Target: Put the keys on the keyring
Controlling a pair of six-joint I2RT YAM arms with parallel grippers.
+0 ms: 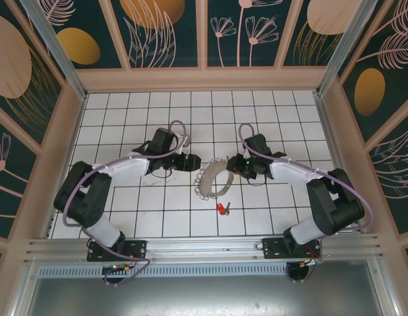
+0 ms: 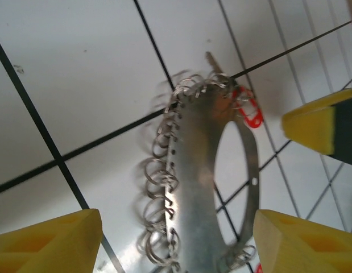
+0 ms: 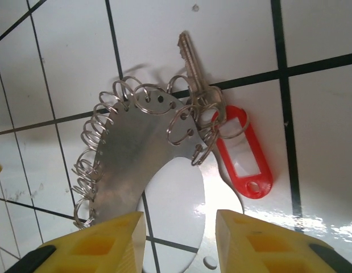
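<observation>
The keyring point(image 1: 210, 181) is a grey metal band fringed with small silvery rings, lying mid-floor between both arms. In the right wrist view one key point(image 3: 193, 65) with a red plastic tag point(image 3: 244, 151) hangs on the rings at the keyring's point(image 3: 141, 153) far end. Another red-headed key point(image 1: 223, 209) lies loose on the tiles just in front of the keyring. My left gripper point(image 1: 194, 160) is open, its yellow fingers point(image 2: 50, 242) above and just left of the band point(image 2: 198, 187). My right gripper point(image 1: 233, 172) is open over the band's other side, with a gap between its fingers point(image 3: 266, 244).
The white tiled floor point(image 1: 157, 118) is boxed in by wooden walls point(image 1: 204, 79) and a metal rail point(image 1: 204, 247) at the near edge. The right gripper's yellow fingertip point(image 2: 312, 122) shows close beside the keyring in the left wrist view.
</observation>
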